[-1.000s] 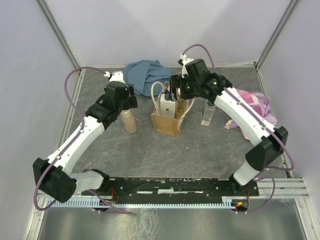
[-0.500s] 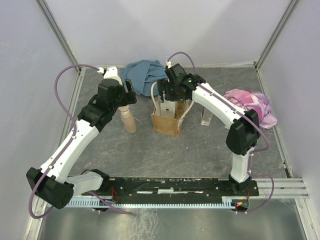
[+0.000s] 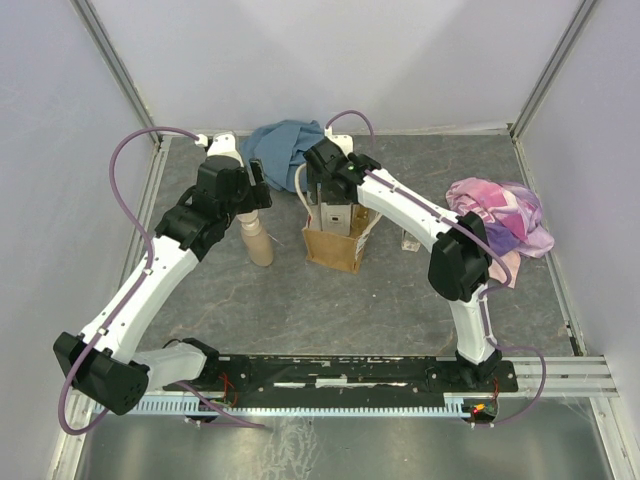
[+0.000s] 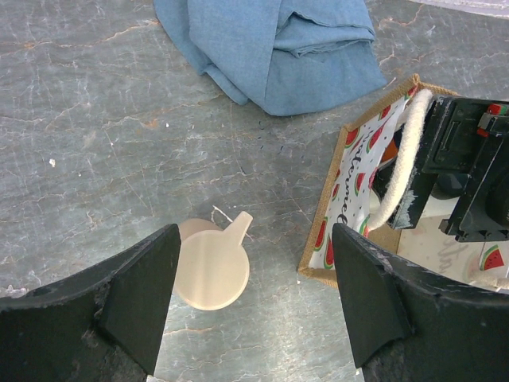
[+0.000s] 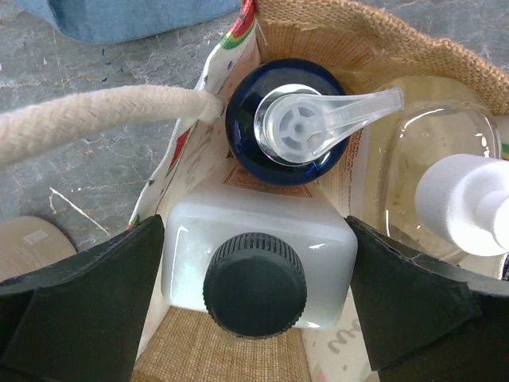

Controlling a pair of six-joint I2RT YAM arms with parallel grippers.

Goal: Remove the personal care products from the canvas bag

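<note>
The canvas bag (image 3: 335, 245) stands mid-table with its cream rope handles up. My right gripper (image 3: 328, 190) is open just above its mouth. In the right wrist view its jaws (image 5: 254, 306) straddle a white rectangular black-capped bottle (image 5: 254, 255), close to both sides. A dark blue bottle with a clear pump (image 5: 290, 119) and a clear bottle with a white pump (image 5: 445, 191) stand in the bag too. A beige pump bottle (image 3: 259, 240) stands on the table left of the bag. My left gripper (image 4: 254, 318) hangs open above it, empty. A clear bottle (image 3: 410, 240) stands right of the bag.
A blue cloth (image 3: 288, 145) lies at the back behind the bag, also in the left wrist view (image 4: 278, 48). A pink-purple cloth (image 3: 505, 215) lies at the right. Walls close the table on three sides.
</note>
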